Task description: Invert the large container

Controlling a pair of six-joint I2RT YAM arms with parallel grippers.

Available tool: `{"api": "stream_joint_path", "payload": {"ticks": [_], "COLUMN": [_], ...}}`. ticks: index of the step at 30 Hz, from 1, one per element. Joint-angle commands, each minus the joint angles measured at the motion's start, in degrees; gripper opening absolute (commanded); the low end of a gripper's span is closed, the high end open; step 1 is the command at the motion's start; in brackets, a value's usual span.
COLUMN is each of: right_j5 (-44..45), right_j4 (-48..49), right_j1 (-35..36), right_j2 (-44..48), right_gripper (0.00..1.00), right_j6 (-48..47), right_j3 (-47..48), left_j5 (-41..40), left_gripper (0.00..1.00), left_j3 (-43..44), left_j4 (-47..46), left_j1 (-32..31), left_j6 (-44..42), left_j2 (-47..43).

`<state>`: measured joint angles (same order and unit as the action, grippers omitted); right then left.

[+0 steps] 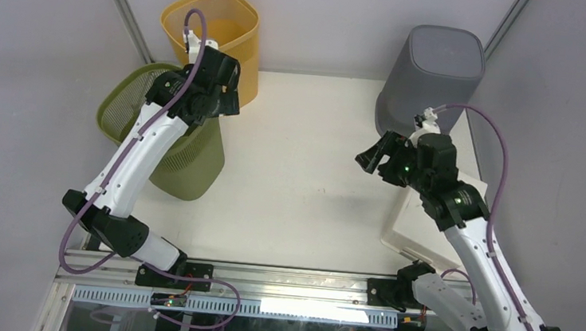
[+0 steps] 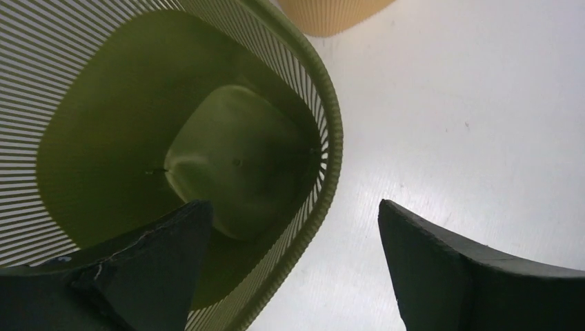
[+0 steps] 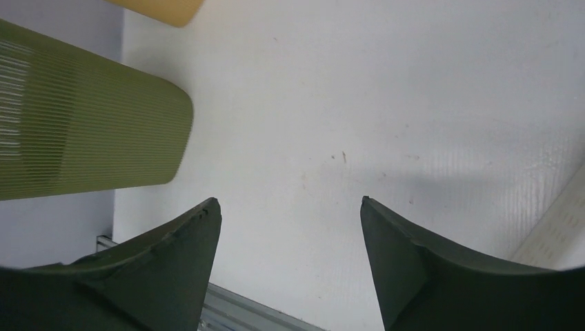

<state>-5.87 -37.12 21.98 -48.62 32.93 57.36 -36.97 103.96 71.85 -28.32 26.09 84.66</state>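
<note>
Approach step, we think: left gripper (image 2: 291,207) gapes w/ the rim (image 2: 330,148) of the green bin (image 2: 90,96) between its jaws, so next we must lower, clamp the rim & roll the wrist; right gripper (image 3: 290,201) also gapes, holding nothing.

Table (image 1: 305,174): white, matte top, a few small dark specks mid-surface. Metal rail (image 1: 288,275) along near edge.

4 items on it:
- Yellow bin (image 1: 249,65), far left corner, mouth up.
- Green mesh bin (image 1: 193,169), left side, just in front of the yellow 1, mouth up; slatted wall, solid base inside.
- Grey bin (image 1: 438,66), far right corner, closed end up.
- White perforated tray (image 1: 409,224), right edge, near side, partly under an arm.

Middle of the top bare.
</note>
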Motion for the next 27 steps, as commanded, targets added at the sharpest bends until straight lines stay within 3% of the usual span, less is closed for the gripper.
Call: {"api": "stream_joint_path", "payload": {"ticks": [1,8,12,23,27], "right_j5": [1.97,16.59,22.64,38.46,36.18], "right_j4": [-6.41,-14.96,-16.14,-26.35,-28.68], "right_j1": [-0.11,-0.16,-1.26,-4.74,-4.62], "right_j2": [-6.88,-13.0,-12.44,-20.13,-22.3], "right_gripper": [0.77,0.78,0.8,0.81,0.81], "right_j6": [-1.36,3.62,7.29,13.86,14.9], "right_j3": [-1.63,-5.15,-7.83,-3.76,-0.22], "left_j5": [3.84,9.46,12.74,23.57,23.97], "left_gripper": [0.91,0.65,0.56,0.52,0.55], "left_j3": [-2.2,-4.63,-4.6,-5.04,-4.92], "left_j4": [-2.61,-4.7,-6.01,-9.67,-10.24], "left_j1": [0.62,0.63,0.58,0.0,-1.8], "left_j6": [-0.41,-1.51,-1.82,-2.01,-2.06], "left_j2": [-0.19,1.3,1.56,2.3,3.05]}}
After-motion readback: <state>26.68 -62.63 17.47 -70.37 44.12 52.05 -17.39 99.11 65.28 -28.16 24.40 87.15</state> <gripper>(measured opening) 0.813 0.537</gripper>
